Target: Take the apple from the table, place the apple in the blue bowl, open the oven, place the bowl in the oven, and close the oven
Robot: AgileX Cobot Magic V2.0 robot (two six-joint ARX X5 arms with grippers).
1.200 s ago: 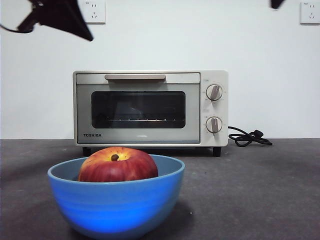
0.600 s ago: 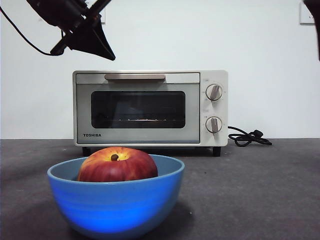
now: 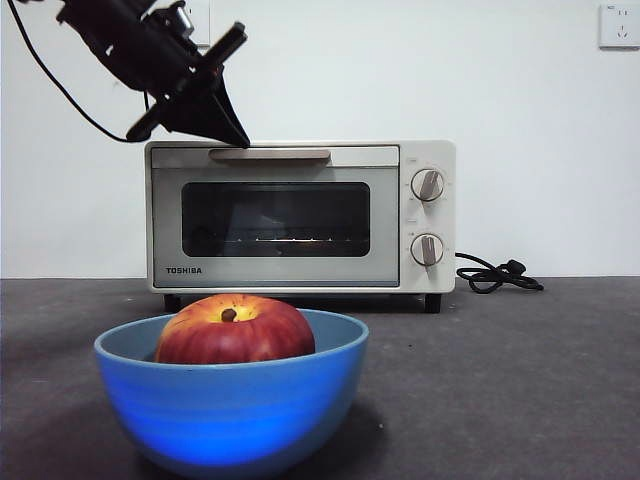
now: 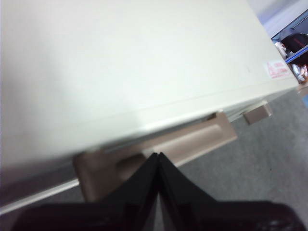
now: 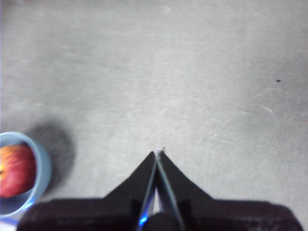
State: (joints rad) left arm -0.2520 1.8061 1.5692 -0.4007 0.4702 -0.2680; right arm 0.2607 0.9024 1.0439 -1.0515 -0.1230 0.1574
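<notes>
The left pincer (image 3: 240, 140), jaws pressed together, is descending from the upper left corner to the oven (image 3: 300, 215) top, its tip now just above the left end of the beige handle (image 3: 270, 155), so door-opening is likely starting. The apple (image 3: 235, 328) is sitting in the blue bowl (image 3: 232, 405) on the surface (image 3: 520, 380), leaving open room before the door. The right pincer (image 5: 157, 154), also closed, is moving over bare surface.

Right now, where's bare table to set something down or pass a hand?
Open: the table right of the blue bowl, in front of the cord; the right gripper hangs shut above it. A narrower strip lies between bowl and oven. Crowded: the oven handle, with the shut left gripper right at it.
</notes>
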